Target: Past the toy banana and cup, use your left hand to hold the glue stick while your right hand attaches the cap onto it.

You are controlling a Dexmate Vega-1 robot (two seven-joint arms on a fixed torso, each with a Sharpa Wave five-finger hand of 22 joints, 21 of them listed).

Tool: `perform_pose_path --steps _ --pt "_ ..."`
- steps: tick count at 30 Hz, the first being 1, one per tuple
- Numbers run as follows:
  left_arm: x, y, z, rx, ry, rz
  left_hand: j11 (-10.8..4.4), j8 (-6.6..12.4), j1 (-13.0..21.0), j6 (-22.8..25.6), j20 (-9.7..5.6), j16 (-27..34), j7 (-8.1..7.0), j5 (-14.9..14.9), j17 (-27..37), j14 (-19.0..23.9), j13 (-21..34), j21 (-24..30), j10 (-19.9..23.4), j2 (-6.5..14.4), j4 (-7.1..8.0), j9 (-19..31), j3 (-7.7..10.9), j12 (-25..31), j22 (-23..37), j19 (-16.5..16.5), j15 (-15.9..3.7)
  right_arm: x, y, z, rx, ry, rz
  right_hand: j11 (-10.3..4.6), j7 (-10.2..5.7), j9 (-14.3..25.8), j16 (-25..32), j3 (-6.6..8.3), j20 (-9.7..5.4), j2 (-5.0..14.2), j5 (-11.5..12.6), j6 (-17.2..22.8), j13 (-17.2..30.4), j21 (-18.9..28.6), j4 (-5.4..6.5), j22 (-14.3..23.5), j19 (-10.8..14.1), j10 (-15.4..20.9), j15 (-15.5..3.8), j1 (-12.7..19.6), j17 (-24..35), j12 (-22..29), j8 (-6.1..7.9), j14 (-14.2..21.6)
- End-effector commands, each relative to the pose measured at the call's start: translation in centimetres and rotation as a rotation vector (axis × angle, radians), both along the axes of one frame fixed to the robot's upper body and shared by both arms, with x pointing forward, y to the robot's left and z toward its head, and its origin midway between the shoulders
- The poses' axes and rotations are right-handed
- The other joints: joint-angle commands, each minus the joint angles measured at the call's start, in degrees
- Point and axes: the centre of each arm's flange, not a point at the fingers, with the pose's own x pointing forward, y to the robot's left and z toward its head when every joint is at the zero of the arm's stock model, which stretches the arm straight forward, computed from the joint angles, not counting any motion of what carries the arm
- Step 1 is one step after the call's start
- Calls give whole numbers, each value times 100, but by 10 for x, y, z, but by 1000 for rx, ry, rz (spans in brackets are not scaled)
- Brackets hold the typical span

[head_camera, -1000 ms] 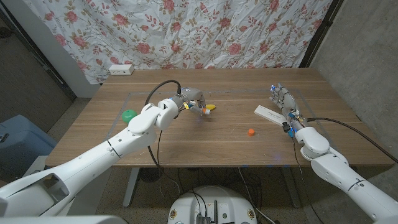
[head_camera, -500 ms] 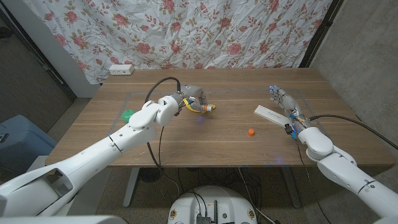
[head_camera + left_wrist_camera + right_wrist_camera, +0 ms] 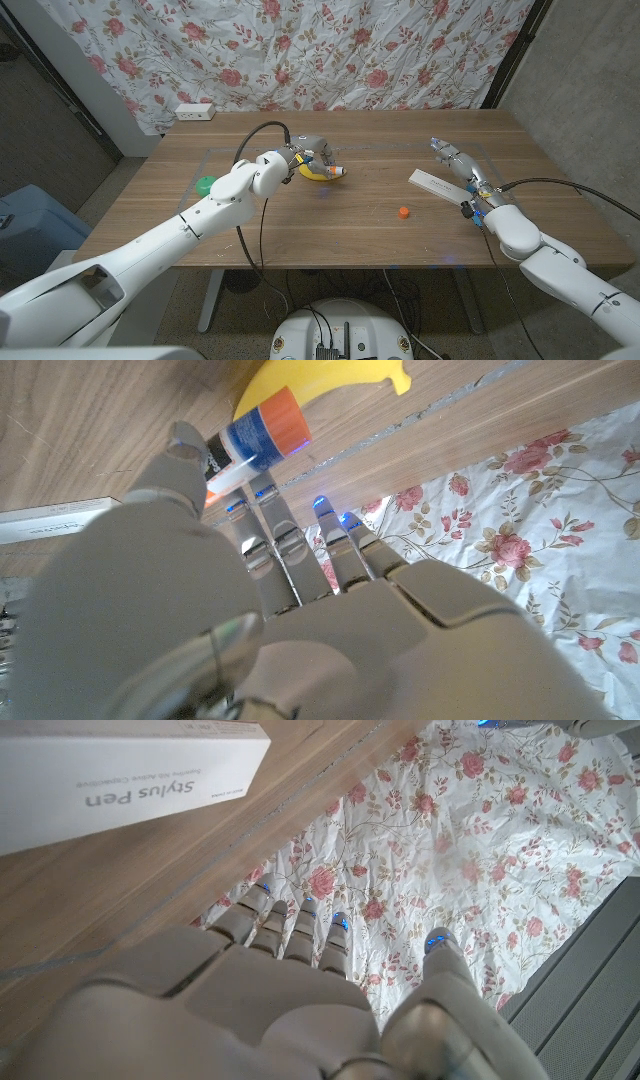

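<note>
My left hand [image 3: 310, 158] is at the table's far middle, just over the yellow toy banana [image 3: 320, 176]. In the left wrist view its thumb and fingers [image 3: 185, 455] pinch the glue stick [image 3: 255, 440], whose orange end points at the banana [image 3: 320, 380]. The small orange cap [image 3: 404, 212] lies alone on the wood, right of centre. A green cup [image 3: 206, 185] stands beside my left forearm. At the right, my right hand [image 3: 455, 162] holds nothing, fingers apart, next to a white box.
The white stylus pen box [image 3: 435, 183] [image 3: 120, 780] lies between the cap and my right hand. A white power strip [image 3: 194, 112] sits at the back left edge. A floral curtain [image 3: 320, 50] hangs behind the table.
My left hand has drawn back toward the far side, uncovering more of the banana. My right hand has shifted slightly toward the far edge of the box.
</note>
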Motion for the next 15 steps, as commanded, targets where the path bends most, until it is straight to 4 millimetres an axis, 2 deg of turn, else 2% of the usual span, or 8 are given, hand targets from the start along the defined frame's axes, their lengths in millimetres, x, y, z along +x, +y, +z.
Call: perform_pose_path --steps 1,4,15 --pt "5 1 2 -51 19 -17 -245 -15 -7 407 -183 -20 117 23 13 -20 7 20 262 214 -3 33 -13 10 12 -41 -828 -9 7 3 -150 -20 -60 -15 29 25 -16 -1 65 -42 -27 47 20 -2 -59 19 -1 6 9 89 15 3 28 -66" --pt "5 1 3 -73 19 -28 -246 -30 -8 384 -185 -22 113 24 13 -27 7 20 255 221 -3 33 -15 3 13 -47 -829 -12 9 4 -180 -30 -77 -32 73 28 -9 -2 69 -60 -35 33 22 1 -76 20 -2 29 4 109 18 13 30 -74" --pt "7 4 4 -134 17 -74 -246 -29 -18 427 -246 -24 130 27 12 -50 10 20 269 237 -2 35 -26 -4 13 -75 -831 -27 15 8 -298 -13 -182 -33 45 39 34 47 53 -115 -69 38 38 28 -180 23 42 161 -17 329 23 58 72 -54"
